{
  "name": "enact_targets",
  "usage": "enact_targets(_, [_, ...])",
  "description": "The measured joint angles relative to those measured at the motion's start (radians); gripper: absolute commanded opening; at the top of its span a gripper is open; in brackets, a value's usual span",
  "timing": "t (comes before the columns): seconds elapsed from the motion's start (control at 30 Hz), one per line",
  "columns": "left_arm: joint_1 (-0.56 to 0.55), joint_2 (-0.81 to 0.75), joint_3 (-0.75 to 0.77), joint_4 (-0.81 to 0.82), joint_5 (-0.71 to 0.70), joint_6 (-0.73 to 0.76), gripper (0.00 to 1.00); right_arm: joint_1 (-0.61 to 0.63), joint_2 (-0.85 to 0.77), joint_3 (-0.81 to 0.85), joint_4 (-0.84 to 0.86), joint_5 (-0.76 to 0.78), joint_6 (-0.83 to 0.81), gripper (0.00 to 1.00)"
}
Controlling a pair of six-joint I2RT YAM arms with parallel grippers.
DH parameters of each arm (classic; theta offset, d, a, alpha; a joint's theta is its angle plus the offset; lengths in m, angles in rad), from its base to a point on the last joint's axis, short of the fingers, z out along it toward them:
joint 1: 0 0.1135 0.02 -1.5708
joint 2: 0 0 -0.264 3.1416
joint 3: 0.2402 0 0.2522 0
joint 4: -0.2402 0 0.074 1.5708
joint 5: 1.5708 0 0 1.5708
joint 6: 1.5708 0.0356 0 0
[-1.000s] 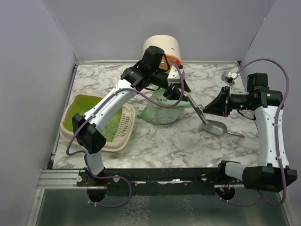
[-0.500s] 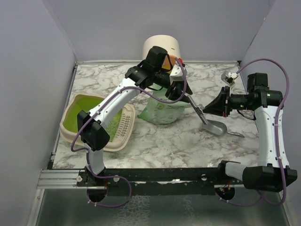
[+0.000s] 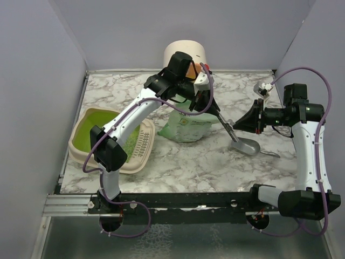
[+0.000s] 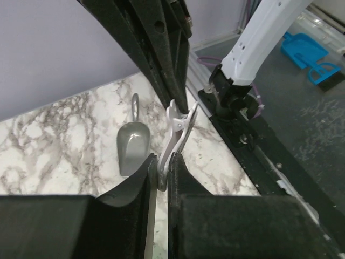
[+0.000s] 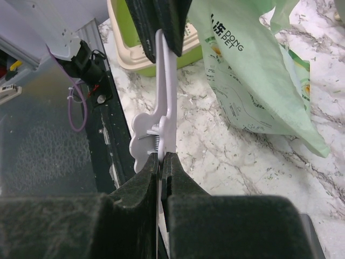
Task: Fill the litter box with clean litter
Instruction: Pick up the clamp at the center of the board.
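Right wrist view: clamping white clip in right gripper, pinching its other end in left gripper; reading "DONG PET" on mint-green bag.

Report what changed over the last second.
The left gripper shifted slightly rightward and closed onto the long end of the white clip. The right gripper stayed shut on the clip's hinge end, so both now hold it. The scoop and the litter box lie where they were.
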Motion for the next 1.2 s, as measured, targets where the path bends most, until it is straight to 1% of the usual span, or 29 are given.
enact_targets(0.03, [0.002,0.000,0.000,-0.002,0.009,-0.006,0.00,0.000,0.000,0.000,0.000,0.003,-0.002,0.01])
enact_targets(0.17, [0.005,0.001,0.001,-0.014,0.026,-0.023,0.00,0.000,0.005,-0.001,0.001,0.003,-0.009,0.01])
enact_targets(0.2, [0.005,0.002,0.002,-0.016,0.026,-0.028,0.00,0.000,0.006,-0.001,0.000,0.004,-0.009,0.04])
enact_targets(0.23, [0.005,0.004,0.004,-0.016,0.026,-0.031,0.00,0.000,0.009,-0.001,0.000,0.004,-0.009,0.09])
enact_targets(0.33, [0.009,0.018,0.028,-0.026,0.025,-0.055,0.00,0.000,0.017,0.000,0.002,0.005,-0.008,0.35])
enact_targets(0.37, [0.012,0.024,0.039,-0.029,0.023,-0.066,0.00,0.000,0.022,0.005,0.002,0.011,-0.008,0.40])
enact_targets(0.47, [0.016,0.047,0.082,-0.037,0.021,-0.106,0.00,-0.001,0.035,0.037,0.006,0.035,-0.014,0.51])
enact_targets(0.67, [0.036,0.069,0.163,-0.034,0.011,-0.208,0.00,-0.002,0.049,0.187,0.017,0.097,-0.020,0.62])
enact_targets(0.73, [0.040,0.074,0.187,-0.028,0.006,-0.248,0.00,-0.002,0.048,0.227,0.020,0.113,-0.035,0.71])
enact_targets(0.8, [0.042,0.079,0.211,-0.017,-0.023,-0.284,0.00,-0.001,0.040,0.250,0.018,0.118,-0.063,0.75])
enact_targets(0.9, [0.051,0.088,0.227,0.010,-0.068,-0.332,0.00,0.000,0.010,0.256,0.014,0.119,-0.097,0.75])
enact_targets(0.97, [0.054,0.089,0.226,0.015,-0.094,-0.356,0.00,0.001,0.000,0.295,0.005,0.120,-0.105,0.75])
enact_targets(1.13, [0.059,0.089,0.210,0.036,-0.116,-0.388,0.00,0.003,0.046,0.428,0.009,0.119,-0.077,0.75])
enact_targets(1.2, [0.058,0.089,0.196,0.044,-0.119,-0.399,0.00,0.004,0.068,0.433,0.017,0.121,-0.055,0.75])
